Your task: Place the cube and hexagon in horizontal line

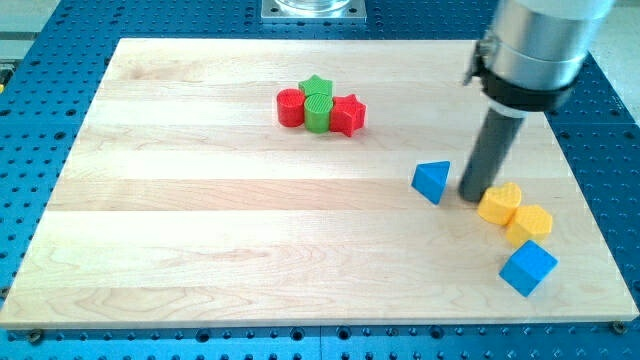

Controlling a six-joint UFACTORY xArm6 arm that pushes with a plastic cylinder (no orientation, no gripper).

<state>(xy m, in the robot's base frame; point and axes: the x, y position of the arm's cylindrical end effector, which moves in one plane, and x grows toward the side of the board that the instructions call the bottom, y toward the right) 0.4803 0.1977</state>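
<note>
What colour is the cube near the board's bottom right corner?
Blue: the cube shows clearly in the camera view, just below the yellow hexagon.

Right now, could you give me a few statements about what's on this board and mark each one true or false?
1. My tip sits between the blue triangle and a yellow block. True.
2. The blue cube lies at the view's top left. False: it is at the bottom right.
3. The green star stands between two red blocks. True.
4. Two yellow blocks lie far apart. False: they touch.
5. The blue cube sits below the yellow hexagon. True.
</note>
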